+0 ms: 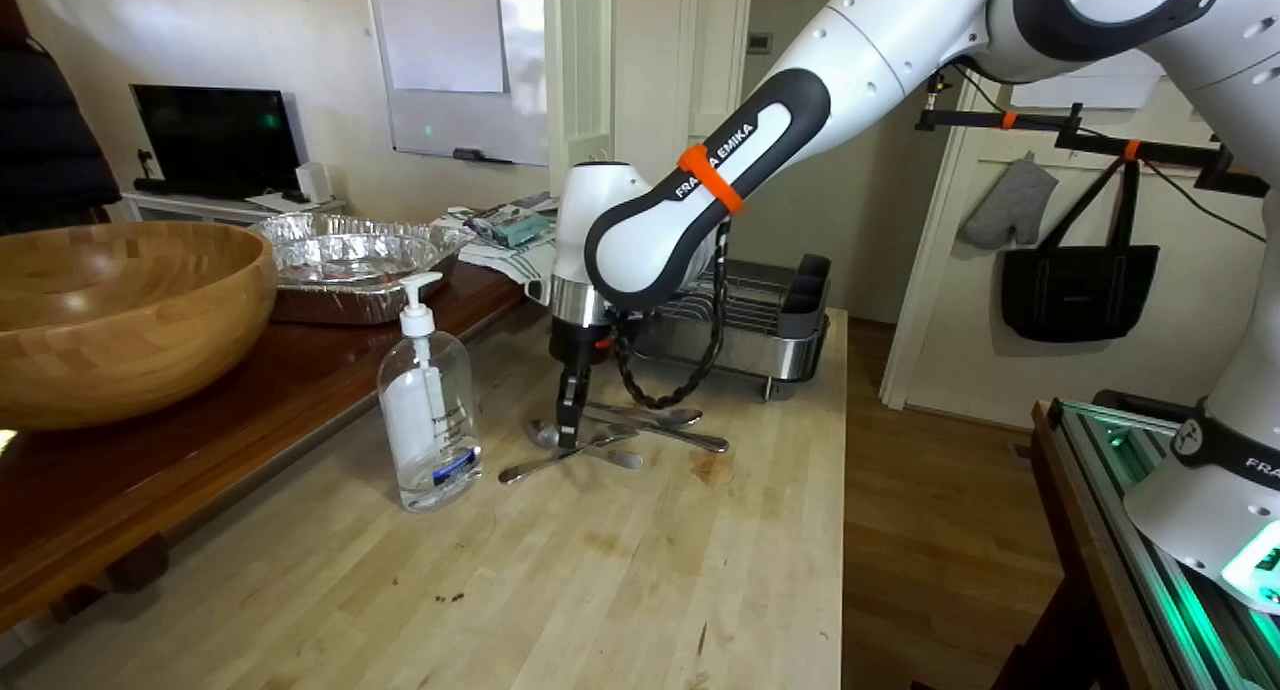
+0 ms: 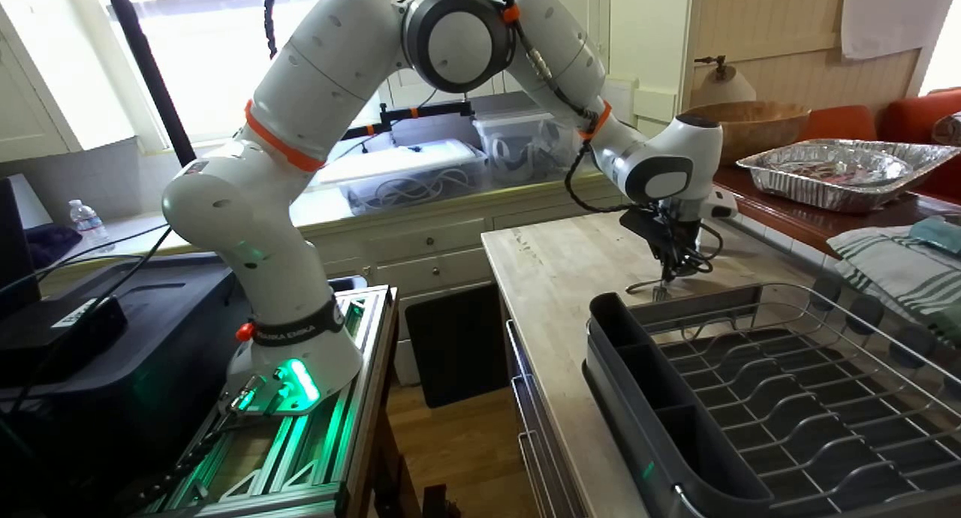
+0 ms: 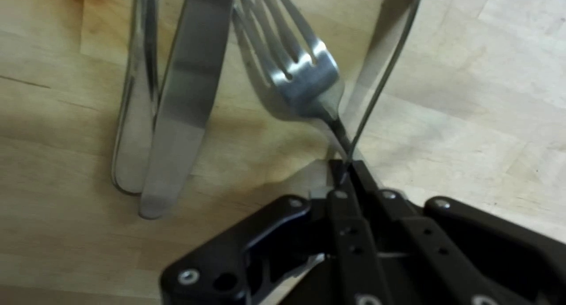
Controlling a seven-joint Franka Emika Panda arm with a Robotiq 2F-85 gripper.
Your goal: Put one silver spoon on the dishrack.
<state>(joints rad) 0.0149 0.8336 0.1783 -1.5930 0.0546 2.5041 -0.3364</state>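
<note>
Nearest the camera in an exterior view, a low rectangular dishrack of silver-grey wire over a dark tray base [image 2: 796, 413] stands at one corner of the pale wooden bench [image 1: 600, 590]; its dark box-like holder [image 2: 652, 420] runs along the bench's robot-side edge, which should keep the slots easy to reach. About midway between the bench's long edges, the black gripper [image 3: 347, 165] points down, its jaws almost together and pinching the thin handle of what I take to be the silver metal spoon [image 3: 388, 70], whose rounded bowl [image 1: 541, 433] shows just beside them. That handle stands edge-on, probably because the squeeze takes it by its flat faces; whether it clears the bench I cannot tell. A silver fork [image 3: 309, 79] crosses under it close to the jaws, so a slow, straight lift seems wise, lest the fork be dragged along. Toward the robot-side edge, a silver table knife [image 3: 188, 97] lies against another silver handle [image 3: 131, 163], both apart from the grip.
</note>
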